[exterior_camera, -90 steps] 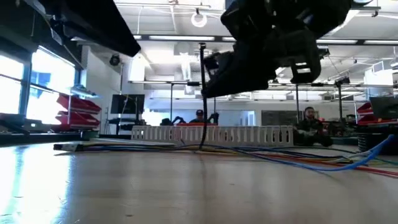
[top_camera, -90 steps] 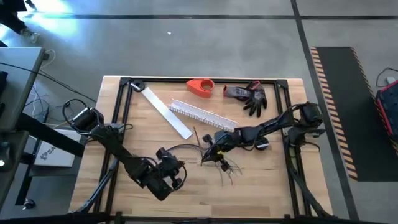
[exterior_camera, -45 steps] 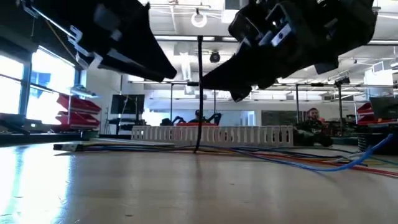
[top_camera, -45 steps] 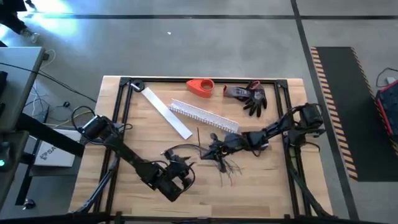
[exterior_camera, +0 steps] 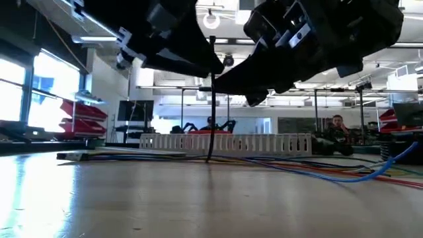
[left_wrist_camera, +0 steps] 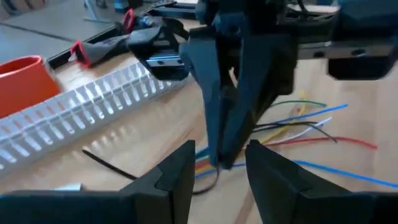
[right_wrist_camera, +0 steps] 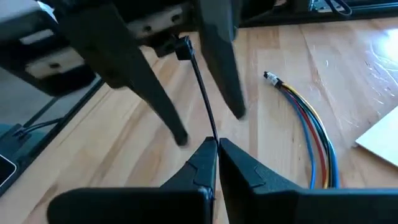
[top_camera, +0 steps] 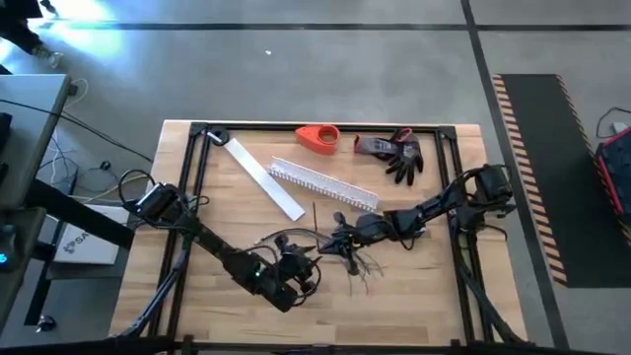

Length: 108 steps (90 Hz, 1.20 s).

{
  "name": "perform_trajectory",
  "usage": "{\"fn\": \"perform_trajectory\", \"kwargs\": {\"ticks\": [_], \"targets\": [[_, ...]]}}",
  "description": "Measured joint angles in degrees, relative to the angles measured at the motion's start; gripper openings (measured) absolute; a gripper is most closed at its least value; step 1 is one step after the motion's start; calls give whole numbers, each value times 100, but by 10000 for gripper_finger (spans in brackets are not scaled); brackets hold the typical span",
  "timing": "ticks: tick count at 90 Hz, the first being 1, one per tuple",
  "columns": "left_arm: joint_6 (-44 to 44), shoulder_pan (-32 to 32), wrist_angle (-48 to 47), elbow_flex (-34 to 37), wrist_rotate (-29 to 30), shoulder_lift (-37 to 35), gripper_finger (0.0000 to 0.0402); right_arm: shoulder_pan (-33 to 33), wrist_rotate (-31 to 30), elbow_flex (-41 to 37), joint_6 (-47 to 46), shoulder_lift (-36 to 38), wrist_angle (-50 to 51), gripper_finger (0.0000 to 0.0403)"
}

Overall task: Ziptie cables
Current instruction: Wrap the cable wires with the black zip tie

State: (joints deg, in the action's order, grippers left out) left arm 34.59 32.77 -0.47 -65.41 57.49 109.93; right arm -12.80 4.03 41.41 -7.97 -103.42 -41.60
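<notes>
Right claw [right_wrist_camera: 217, 147] pinches a black ziptie [right_wrist_camera: 200, 81] over the cables [right_wrist_camera: 308, 137] — left claw [left_wrist_camera: 217, 163] gapes wide just beside.

white slotted channel [top_camera: 323, 183] | flat white strip [top_camera: 264, 177] | red cup [top_camera: 318, 138] | glove [top_camera: 396, 152]

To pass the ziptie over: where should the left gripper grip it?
On the ziptie, take the free stretch below its head, above where the right gripper pinches it. It stands upright, so the open left gripper should come in level, one finger either side.
</notes>
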Motion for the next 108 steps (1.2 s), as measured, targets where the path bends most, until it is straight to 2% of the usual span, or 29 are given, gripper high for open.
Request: {"fn": "perform_trajectory", "kwargs": {"ticks": [12, 40, 64, 75, 84, 96, 108], "targets": [[-133, -92, 82, 0, -293, -2, 90, 0, 0, 2, -7, 0, 6, 0], [-213, -5, 81, 0, -265, -2, 5, -2, 6, 4, -61, 2, 31, 0], [-330, -10, 70, 0, -389, -9, 0, -2, 16, 7, -118, 2, 113, 0], [-333, -71, 76, 0, -891, -11, 0, 17, -8, 9, -116, 231, 605, 0], [-334, -128, 74, 0, -1282, -13, 0, 129, -243, 11, -234, 673, 1250, 1], [-386, -256, 132, 59, -1715, -18, 0, 300, -224, 11, -200, 1249, 2160, 3], [-382, -403, 848, 506, -2161, -28, 0, 305, -28, 11, 50, 1436, 2380, 39]]}}
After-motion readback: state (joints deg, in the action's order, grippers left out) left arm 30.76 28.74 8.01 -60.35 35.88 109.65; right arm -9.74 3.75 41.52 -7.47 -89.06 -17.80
